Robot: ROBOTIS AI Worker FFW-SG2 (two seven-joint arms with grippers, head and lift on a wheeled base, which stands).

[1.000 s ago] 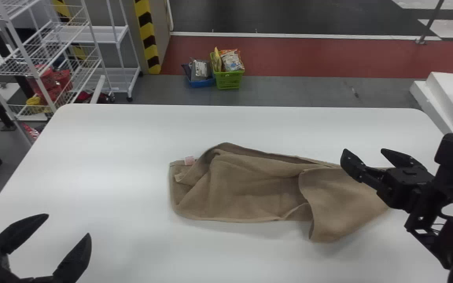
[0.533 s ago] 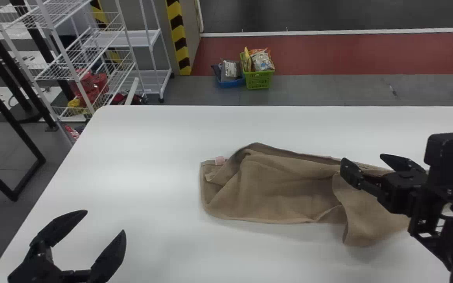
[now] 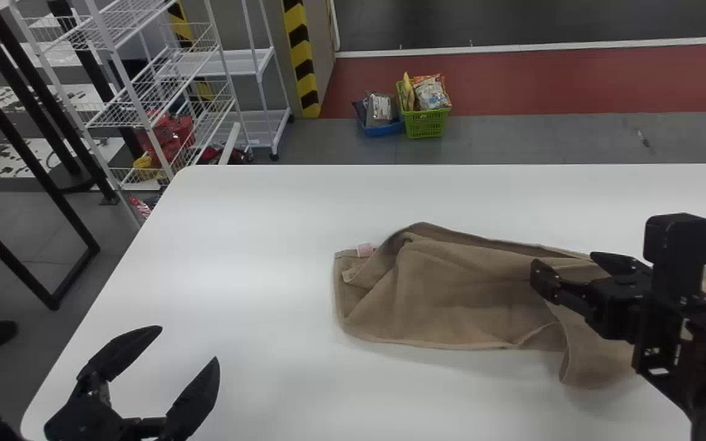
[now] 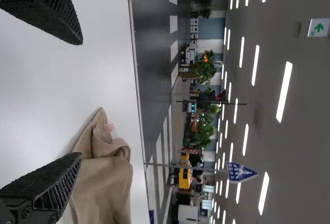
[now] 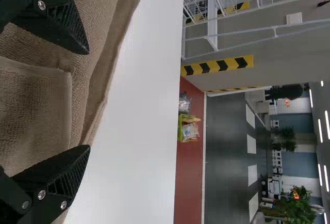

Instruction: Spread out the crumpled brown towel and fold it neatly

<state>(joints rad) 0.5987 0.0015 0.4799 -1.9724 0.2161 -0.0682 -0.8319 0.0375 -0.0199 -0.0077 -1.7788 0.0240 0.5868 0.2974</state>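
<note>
The brown towel (image 3: 451,294) lies rumpled and partly folded over on the white table, a pale tag at its left end. Above its right part, my right gripper (image 3: 567,266) is open, its arm hiding some of the cloth. My left gripper (image 3: 175,361) stands open over bare table, left of the towel and nearer the front. In the left wrist view, the left gripper (image 4: 80,100) has its fingers wide apart, with the towel (image 4: 103,182) beyond one of them. The right wrist view has the right gripper (image 5: 87,100) spread over the towel (image 5: 36,115), where a hemmed layer overlaps another.
The white table (image 3: 255,245) extends around the towel. Past its far left corner stands a white wire shelf (image 3: 163,92). On the floor behind the table are a green basket (image 3: 425,124) with packages and a blue one (image 3: 383,128).
The head view has swung left, so the table and towel appear farther right. The right gripper now overlaps more of the towel's middle in that view. Both grippers remain open.
</note>
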